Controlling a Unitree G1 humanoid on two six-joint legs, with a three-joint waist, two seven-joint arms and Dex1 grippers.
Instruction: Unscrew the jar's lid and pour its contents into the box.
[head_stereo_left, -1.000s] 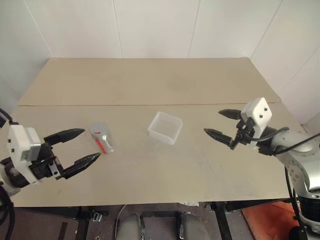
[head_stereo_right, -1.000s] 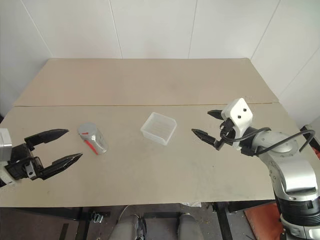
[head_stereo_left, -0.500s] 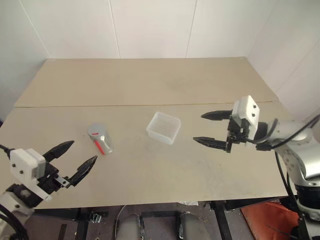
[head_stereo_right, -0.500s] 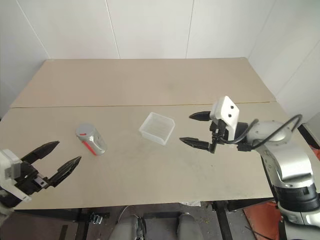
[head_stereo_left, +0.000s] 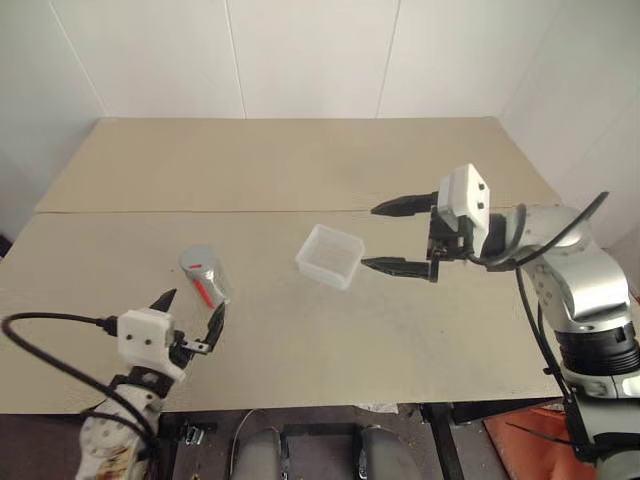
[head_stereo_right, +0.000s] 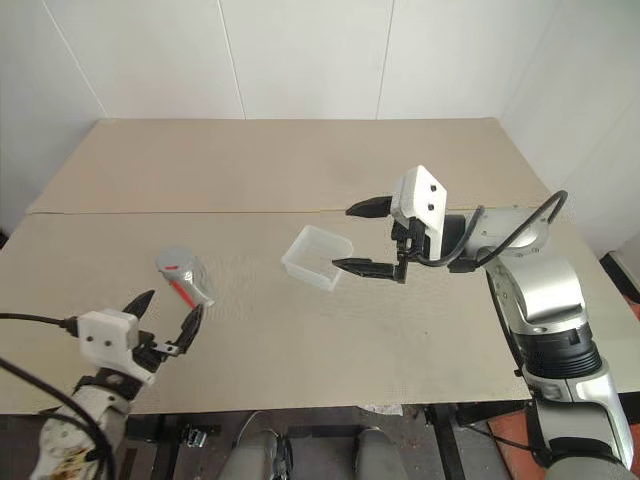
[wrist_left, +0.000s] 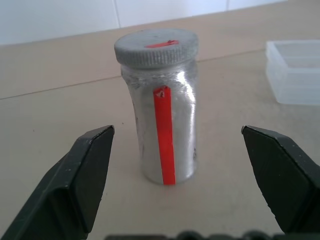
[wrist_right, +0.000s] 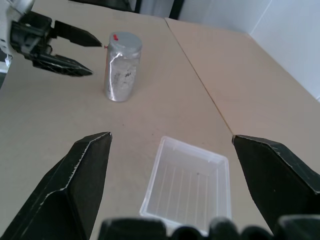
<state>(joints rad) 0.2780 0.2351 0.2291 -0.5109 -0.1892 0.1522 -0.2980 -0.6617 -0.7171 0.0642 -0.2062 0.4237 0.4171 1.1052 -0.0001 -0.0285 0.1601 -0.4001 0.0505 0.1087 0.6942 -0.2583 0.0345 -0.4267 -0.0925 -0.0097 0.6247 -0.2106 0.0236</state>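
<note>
Left gripper (wrist_left: 175, 165) fingers are spread wide and level, empty, with the jar (wrist_left: 161, 107) framed between them but untouched, apparently lined up for a side grasp on the body. The jar stands upright on the table (head_stereo_left: 300, 160), lid (wrist_left: 156, 46) still screwed on; contents cannot be made out through the glare. Right gripper (head_stereo_left: 385, 238) is held open and empty just beside the box (head_stereo_left: 330, 255), likely waiting for the lid.

The jar (head_stereo_left: 205, 276) stands upright on the left, clear plastic with a red stripe down its side, its grey lid (wrist_left: 156, 47) screwed on (a red mark on top). The box (head_stereo_left: 330, 256), translucent white, sits open to its right.
</note>
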